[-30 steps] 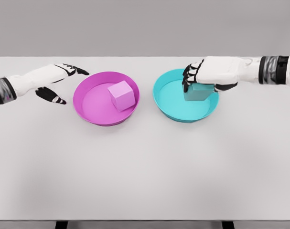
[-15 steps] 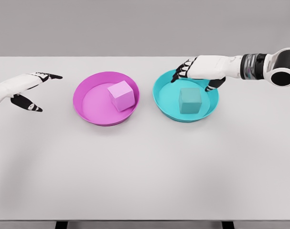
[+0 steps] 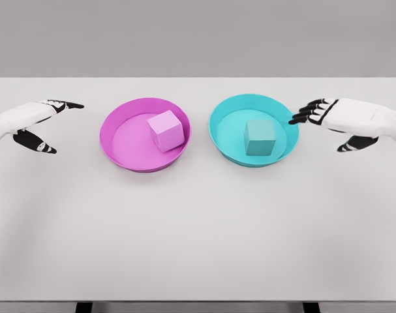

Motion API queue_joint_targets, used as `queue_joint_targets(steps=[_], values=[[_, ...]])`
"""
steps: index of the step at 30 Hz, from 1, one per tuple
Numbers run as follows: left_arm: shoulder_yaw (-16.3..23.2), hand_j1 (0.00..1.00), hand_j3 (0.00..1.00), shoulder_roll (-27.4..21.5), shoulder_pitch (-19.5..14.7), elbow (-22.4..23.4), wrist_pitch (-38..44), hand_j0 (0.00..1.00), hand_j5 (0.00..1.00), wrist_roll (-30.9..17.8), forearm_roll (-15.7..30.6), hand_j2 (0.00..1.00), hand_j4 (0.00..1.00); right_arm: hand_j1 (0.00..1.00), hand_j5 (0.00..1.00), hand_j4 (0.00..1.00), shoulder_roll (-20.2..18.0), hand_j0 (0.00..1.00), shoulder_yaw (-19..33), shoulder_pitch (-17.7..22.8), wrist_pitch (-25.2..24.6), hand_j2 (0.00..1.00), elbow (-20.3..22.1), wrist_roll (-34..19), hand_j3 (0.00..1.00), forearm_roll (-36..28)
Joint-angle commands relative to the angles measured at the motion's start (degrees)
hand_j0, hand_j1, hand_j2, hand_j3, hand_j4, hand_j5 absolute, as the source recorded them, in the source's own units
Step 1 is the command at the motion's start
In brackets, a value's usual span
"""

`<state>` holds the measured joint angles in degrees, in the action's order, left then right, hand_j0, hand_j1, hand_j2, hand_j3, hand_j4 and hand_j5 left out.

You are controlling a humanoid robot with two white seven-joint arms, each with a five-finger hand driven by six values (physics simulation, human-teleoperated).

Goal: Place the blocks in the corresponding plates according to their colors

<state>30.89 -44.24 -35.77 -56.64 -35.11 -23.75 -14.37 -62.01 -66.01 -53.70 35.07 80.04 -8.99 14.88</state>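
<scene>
Left hand (image 3: 34, 119) and right hand (image 3: 341, 119) spread, empty (arms cut off); blocks sit in plates.

Plain grey wall (image 3: 198, 36) behind a white table (image 3: 198, 241).

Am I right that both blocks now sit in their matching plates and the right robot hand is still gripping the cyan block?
Not quite. In the head view the right robot hand is open, beside the cyan plate; the cyan block sits free. Both blocks do match their plates.
</scene>
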Motion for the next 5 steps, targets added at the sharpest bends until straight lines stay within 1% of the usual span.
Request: queue_joint_targets(steps=[1, 5], values=[[0.0, 1.00, 1.00, -0.1, 0.0, 0.0, 0.1, 1.00, 1.00, 0.0, 0.4, 1.00, 1.00, 1.00, 1.00, 1.00, -1.5, 1.00, 0.6, 0.0, -0.1, 1.00, 0.6, 0.6, 1.00, -0.6], [0.0, 1.00, 1.00, 0.0, 0.0, 0.0, 0.1, 1.00, 1.00, 0.0, 0.4, 1.00, 1.00, 1.00, 1.00, 1.00, -1.5, 1.00, 0.6, 0.0, -0.1, 1.00, 0.6, 0.6, 1.00, -0.6]])
